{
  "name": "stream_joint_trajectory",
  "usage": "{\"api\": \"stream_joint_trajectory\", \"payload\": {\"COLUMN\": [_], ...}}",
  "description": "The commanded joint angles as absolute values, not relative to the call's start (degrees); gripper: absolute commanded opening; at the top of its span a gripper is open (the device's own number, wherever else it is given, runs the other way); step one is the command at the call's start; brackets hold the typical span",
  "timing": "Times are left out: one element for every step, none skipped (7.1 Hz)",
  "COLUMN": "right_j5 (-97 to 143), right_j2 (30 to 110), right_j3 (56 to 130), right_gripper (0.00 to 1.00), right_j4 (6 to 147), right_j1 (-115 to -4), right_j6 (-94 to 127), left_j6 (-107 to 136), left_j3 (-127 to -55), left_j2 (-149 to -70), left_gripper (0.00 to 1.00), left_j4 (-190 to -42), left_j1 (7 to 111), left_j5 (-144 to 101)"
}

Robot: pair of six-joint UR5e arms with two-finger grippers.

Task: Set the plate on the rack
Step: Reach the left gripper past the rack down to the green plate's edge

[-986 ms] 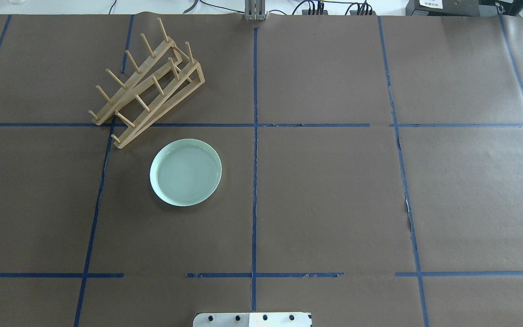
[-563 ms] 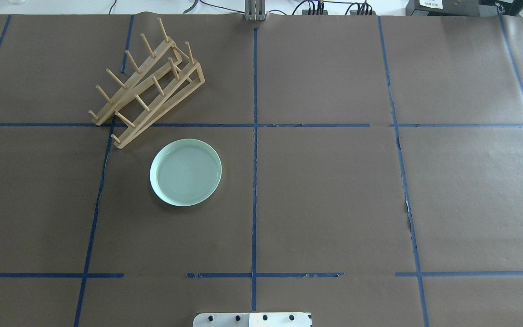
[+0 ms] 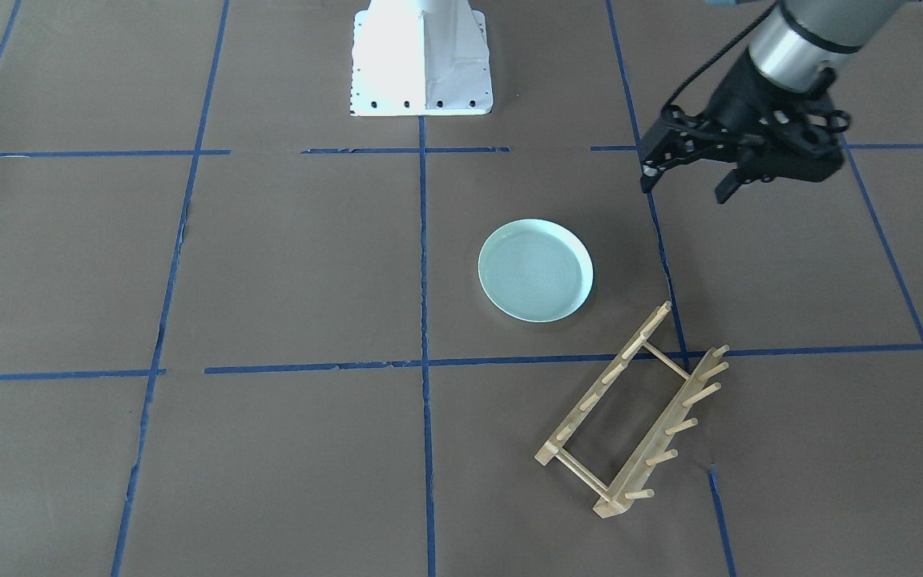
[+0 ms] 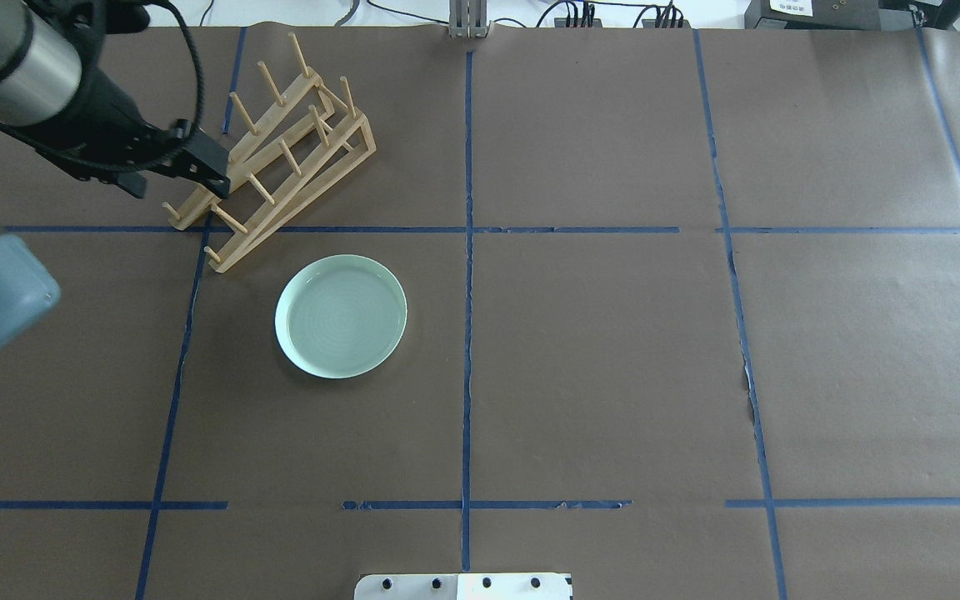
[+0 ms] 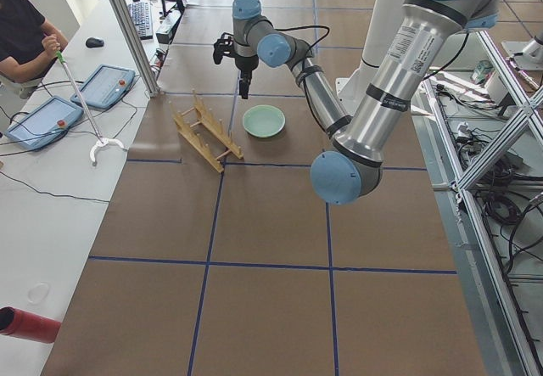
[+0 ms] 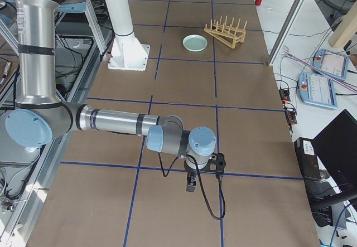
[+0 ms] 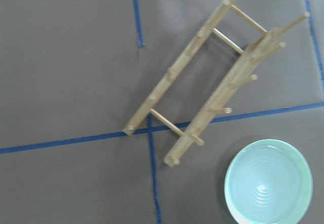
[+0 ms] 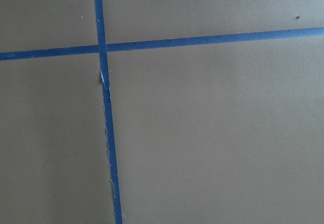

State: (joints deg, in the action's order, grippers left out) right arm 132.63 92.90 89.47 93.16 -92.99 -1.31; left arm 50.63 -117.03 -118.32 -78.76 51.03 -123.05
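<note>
The pale mint-green plate [image 4: 341, 317] lies flat on the brown table, also in the front view [image 3: 535, 270] and the left wrist view [image 7: 268, 188]. The light-wood rack [image 4: 272, 158] stands just beyond it, empty, pegs up [image 3: 630, 409] [image 7: 202, 87]. My left gripper [image 4: 176, 183] hovers well above the table by the rack's near left end, open and empty [image 3: 686, 180]. My right gripper [image 6: 190, 184] hangs low over bare table far from both, seen only in the right side view; it is open.
Blue tape lines cross the brown paper. The white robot base [image 3: 421, 56] stands at the near table edge. An operator [image 5: 25, 28] with tablets sits beyond the far side. A metal post [image 4: 469, 21] and cables are at the far edge.
My left arm has swung into the overhead view from the left and now hovers over the rack's left end. The plate and rack have not moved.
</note>
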Motion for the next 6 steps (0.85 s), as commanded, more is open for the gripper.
{"api": "stream_joint_trajectory", "payload": {"right_j5": [132.63, 132.63, 132.63, 132.63, 132.63, 132.63], "right_j2": [92.9, 92.9, 92.9, 92.9, 92.9, 92.9], "right_j3": [89.39, 89.47, 89.47, 89.47, 89.47, 89.39], "right_gripper": [1.0, 1.0, 1.0, 1.0, 1.0, 1.0], "right_j4": [93.16, 93.16, 93.16, 93.16, 93.16, 93.16], "right_j1": [-92.99, -92.99, -92.99, -92.99, -92.99, -92.99], "right_j6": [-1.32, -1.32, -1.23, -1.23, -1.32, -1.23], "left_j6": [58.95, 59.06, 59.76, 62.38, 62.75, 62.75], "left_j3": [-113.06, -111.9, -108.75, -104.37, -101.19, -96.72], "left_j2": [-124.77, -125.94, -128.04, -131.1, -132.61, -134.02], "left_gripper": [1.0, 1.0, 1.0, 1.0, 1.0, 1.0], "left_j4": [-78.05, -77.96, -77.7, -77.7, -78.04, -79.79], "left_j1": [40.54, 37.82, 33.96, 32.62, 30.87, 30.76], "left_j5": [-112.78, -110.15, -105.08, -103.46, -103.36, -102.4]}}
